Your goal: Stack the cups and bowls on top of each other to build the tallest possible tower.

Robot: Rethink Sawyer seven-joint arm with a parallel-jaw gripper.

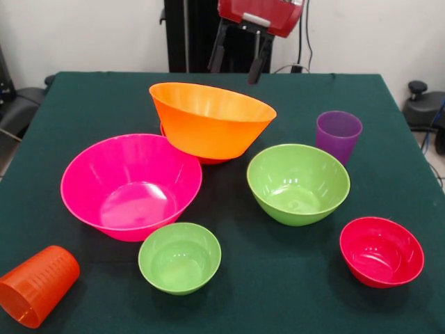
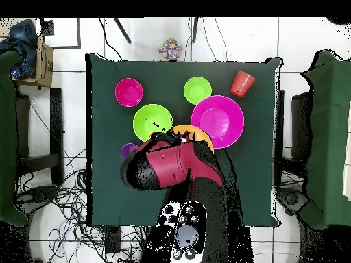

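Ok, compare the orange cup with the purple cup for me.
The orange cup lies tipped on its side at the table's edge, while the purple cup stands upright with its mouth up. The orange cup is translucent with faint ridged lines on its wall; the purple cup is translucent and smooth. The orange cup sits near the small green bowl, the purple beside the medium green bowl. Both are small tapered tumblers.

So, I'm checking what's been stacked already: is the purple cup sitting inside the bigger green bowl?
No, the purple cup stands upright on the table cloth, apart from the bigger green bowl, which holds nothing.
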